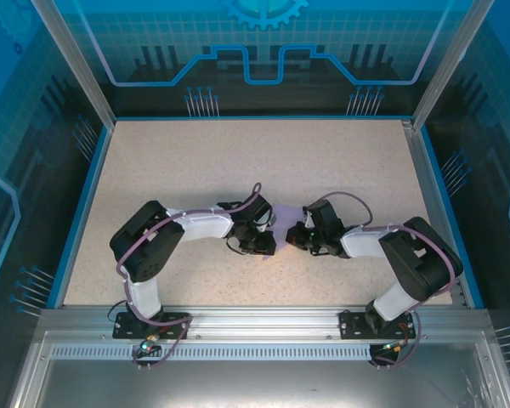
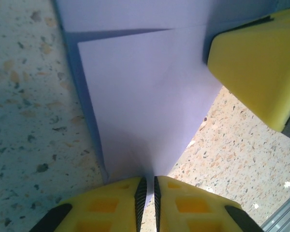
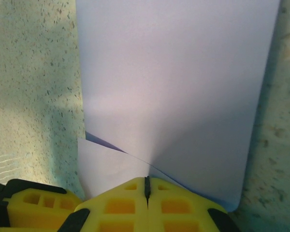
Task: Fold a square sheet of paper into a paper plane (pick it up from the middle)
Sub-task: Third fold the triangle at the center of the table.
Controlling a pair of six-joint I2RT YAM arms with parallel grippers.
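Left gripper [image 2: 147, 193] is over a tip of the square sheet of paper [image 2: 145, 96], its jaws almost together. Right gripper [image 3: 146, 186] is clamped tight on another edge. The part-folded paper is at mid-frame in the top view, where the left arm [image 1: 166, 234] and right arm [image 1: 399, 251] meet, elbows bent outward.

left gripper [image 2: 147, 187] slightly open and right gripper [image 3: 147, 184] clamped, tips facing inward

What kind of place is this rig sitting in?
Probably an enclosed robot test or demo cell, not a home or shop: a speckled worktable fenced by aluminium frame posts, with blue circuit-pattern panels as walls.
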